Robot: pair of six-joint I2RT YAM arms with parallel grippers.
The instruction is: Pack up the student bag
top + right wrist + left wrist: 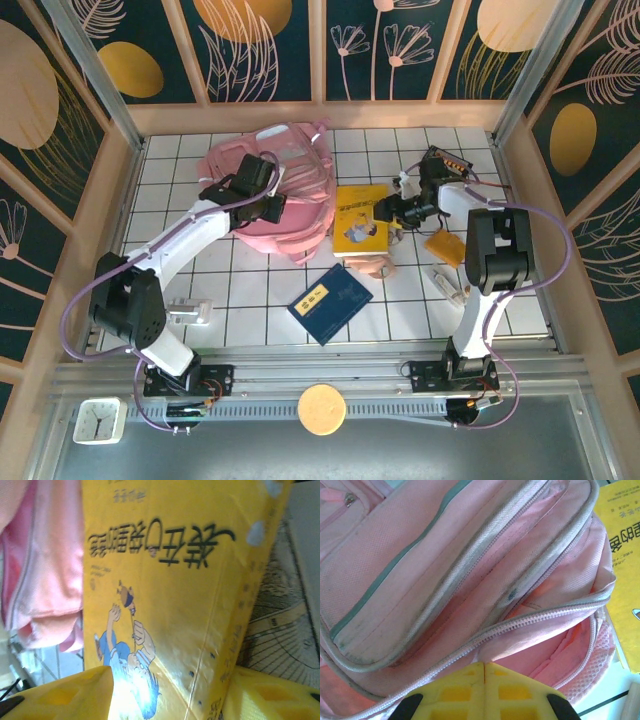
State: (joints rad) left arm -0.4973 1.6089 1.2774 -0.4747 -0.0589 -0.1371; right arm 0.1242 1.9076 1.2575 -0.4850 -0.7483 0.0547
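The student bag (300,215), pink with grey piping, lies at the back left of the tiled table. Its zip opening gapes toward the books. My left gripper (270,208) sits on top of it. In the left wrist view this gripper (485,664) is shut, pinching the bag's (470,580) pink fabric just below the zip edge. A yellow picture book (360,218) lies right of the bag. My right gripper (390,212) is at the book's right edge. In the right wrist view this gripper (167,700) is open, with the tilted book (165,580) between its yellow fingers and the bag (50,580) behind.
A dark blue book (330,303) lies near the front centre. A pinkish-beige pouch (378,266) sits just below the yellow book. An orange item (445,247), a white item (447,285) and a black item (445,160) lie to the right. Wooden walls (530,190) ring the table.
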